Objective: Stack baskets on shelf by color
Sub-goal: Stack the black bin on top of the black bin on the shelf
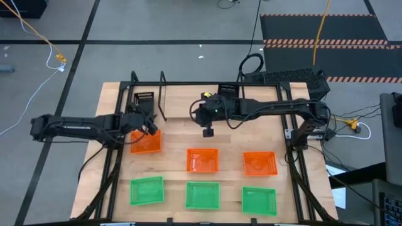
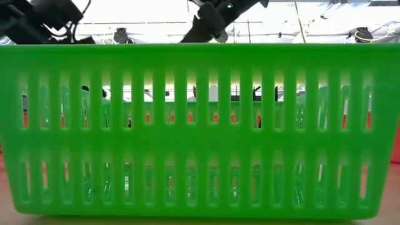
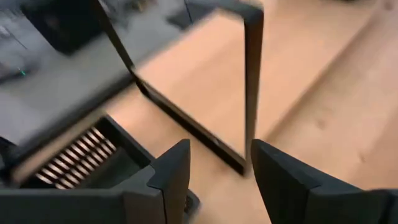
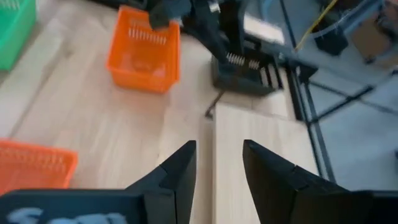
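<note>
At the back middle of the table, the shelf [image 1: 149,94] stands as a wide pale wood board between black looped bars. A black basket [image 1: 144,100] sits just left of it; whether more black baskets lie nested under it cannot be told.

Left gripper [image 1: 151,127]: hovers just in front of the shelf, beside the near-left orange basket [image 1: 146,142]. In the left wrist view its fingers [image 3: 171,177] are apart with nothing between them; one shelf loop [image 3: 249,81] and the black basket [image 3: 81,158] lie ahead.

Right gripper [image 1: 208,130]: hangs over bare wood mid-table, behind the middle orange basket [image 1: 203,160]. Right wrist view shows its fingers [image 4: 180,171] spread and empty.

Baskets off the shelf: two black at the back, apart; three orange in a middle row, the third at the right [image 1: 259,163]; three green along the near edge [image 1: 146,190], [image 1: 202,195], [image 1: 259,200]. The low view is filled by the wall of one green basket [image 2: 200,131].

Judgement: black is not stacked yet; orange and green stacks, six baskets, remain too. Task is early.
</note>
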Controlling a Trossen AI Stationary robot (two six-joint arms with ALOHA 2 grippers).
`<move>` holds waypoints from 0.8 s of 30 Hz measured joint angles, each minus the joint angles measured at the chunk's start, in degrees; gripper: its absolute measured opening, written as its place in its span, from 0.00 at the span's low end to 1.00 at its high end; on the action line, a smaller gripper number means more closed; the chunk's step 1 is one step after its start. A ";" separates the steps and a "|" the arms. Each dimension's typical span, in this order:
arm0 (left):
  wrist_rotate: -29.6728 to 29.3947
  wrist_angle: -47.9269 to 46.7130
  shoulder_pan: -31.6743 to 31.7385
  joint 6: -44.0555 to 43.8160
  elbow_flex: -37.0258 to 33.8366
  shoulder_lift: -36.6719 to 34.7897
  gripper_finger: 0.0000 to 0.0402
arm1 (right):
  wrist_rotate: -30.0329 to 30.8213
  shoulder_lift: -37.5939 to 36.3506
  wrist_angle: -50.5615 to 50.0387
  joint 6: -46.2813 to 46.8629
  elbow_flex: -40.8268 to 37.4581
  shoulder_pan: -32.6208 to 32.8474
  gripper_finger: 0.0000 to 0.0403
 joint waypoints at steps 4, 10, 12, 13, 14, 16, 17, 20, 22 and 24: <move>8.17 -9.38 5.92 -2.49 5.99 2.93 0.43 | -2.57 -1.18 -3.93 2.03 0.00 -0.34 0.32; 8.94 -22.91 12.18 -2.21 15.77 8.29 0.43 | -8.97 -2.45 -6.70 4.01 0.05 -0.87 0.32; 9.61 -24.23 13.02 -0.98 17.24 9.90 0.43 | -9.19 -2.64 -7.53 4.35 -0.91 -0.87 0.32; 10.14 -24.28 13.38 0.15 17.60 10.61 0.43 | -9.24 -3.01 -6.81 4.34 -1.94 -0.87 0.32; 11.01 -24.30 13.76 1.50 17.79 11.19 0.43 | -9.23 -3.52 -6.32 4.34 -3.38 -0.87 0.32; 13.27 -24.64 14.60 4.45 17.83 12.50 0.43 | -9.25 -4.72 -3.92 4.60 -6.94 -0.87 0.32; 14.80 -24.91 15.17 5.89 17.83 13.36 0.43 | -9.23 -5.47 -2.10 4.92 -9.01 -0.87 0.32; 19.62 -23.56 16.96 10.55 17.85 15.55 0.43 | -9.22 -8.42 2.77 6.27 -15.35 -1.08 0.32; 20.25 -23.67 18.08 13.18 18.11 17.28 0.43 | -9.23 -10.80 6.24 7.53 -19.43 -1.34 0.32; 20.23 -23.89 19.33 13.83 18.52 19.33 0.43 | -9.23 -13.21 9.16 9.18 -23.30 -1.67 0.32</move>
